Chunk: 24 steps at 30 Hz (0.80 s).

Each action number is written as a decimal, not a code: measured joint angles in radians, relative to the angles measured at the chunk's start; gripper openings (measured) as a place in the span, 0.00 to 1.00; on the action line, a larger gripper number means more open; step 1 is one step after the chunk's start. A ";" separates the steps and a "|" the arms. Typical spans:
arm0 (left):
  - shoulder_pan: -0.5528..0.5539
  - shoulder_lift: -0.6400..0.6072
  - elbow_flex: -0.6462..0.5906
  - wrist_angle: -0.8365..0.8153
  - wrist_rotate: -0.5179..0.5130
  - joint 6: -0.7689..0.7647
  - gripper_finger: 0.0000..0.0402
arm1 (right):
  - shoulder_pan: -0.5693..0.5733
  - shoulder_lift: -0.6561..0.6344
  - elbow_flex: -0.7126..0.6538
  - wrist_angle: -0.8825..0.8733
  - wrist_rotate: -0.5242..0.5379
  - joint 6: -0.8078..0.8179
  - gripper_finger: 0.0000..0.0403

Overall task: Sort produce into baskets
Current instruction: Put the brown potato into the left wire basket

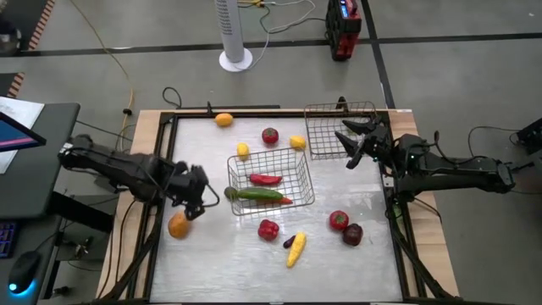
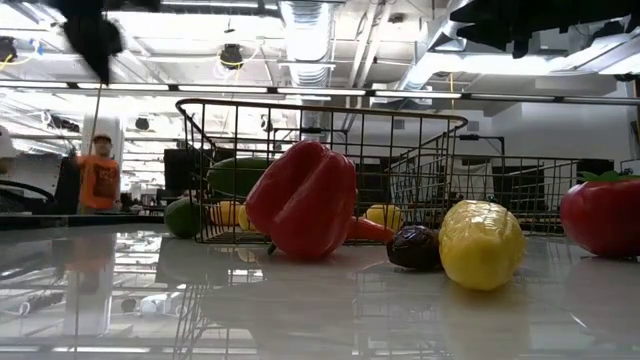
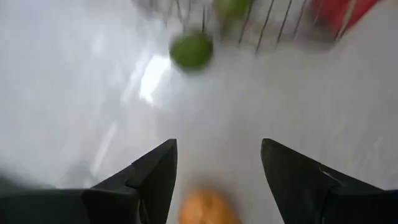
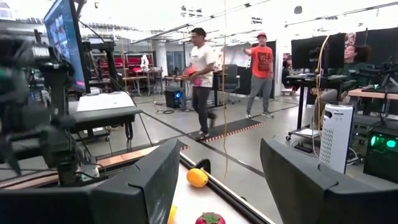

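My left gripper point(image 1: 200, 206) is open and hangs over the table's left part, just left of the central wire basket point(image 1: 269, 182). In the left wrist view an orange round piece point(image 3: 208, 208) lies below and between its fingers point(image 3: 217, 168), untouched; it also shows in the high view point(image 1: 178, 224). The central basket holds a red pepper point(image 1: 266, 179) and a green cucumber point(image 1: 254, 194). My right gripper point(image 1: 347, 144) is open and empty above the second basket point(image 1: 339, 129) at the far right, and its fingers point(image 4: 217, 174) point level across the table.
Loose on the table are an orange piece point(image 1: 223, 119), two lemons point(image 1: 242, 150) point(image 1: 297, 142), a red tomato point(image 1: 269, 135), a red pepper point(image 1: 268, 229), corn point(image 1: 295, 249), a small dark piece point(image 1: 288, 241), and red point(image 1: 339, 220) and dark-red point(image 1: 352, 235) rounds. People stand in the room beyond.
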 joint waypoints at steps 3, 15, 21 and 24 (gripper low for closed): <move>-0.053 0.018 -0.093 0.003 0.082 -0.070 0.54 | 0.000 0.000 0.000 0.004 0.000 -0.002 0.63; -0.121 0.230 -0.183 0.031 0.251 -0.134 0.56 | -0.002 0.000 0.000 0.045 0.000 -0.082 0.63; -0.151 0.290 -0.183 -0.026 0.268 -0.184 0.63 | -0.002 0.000 0.000 0.071 0.000 -0.126 0.63; -0.172 0.290 -0.183 -0.033 0.297 -0.230 0.67 | -0.002 0.000 0.000 0.072 0.000 -0.143 0.63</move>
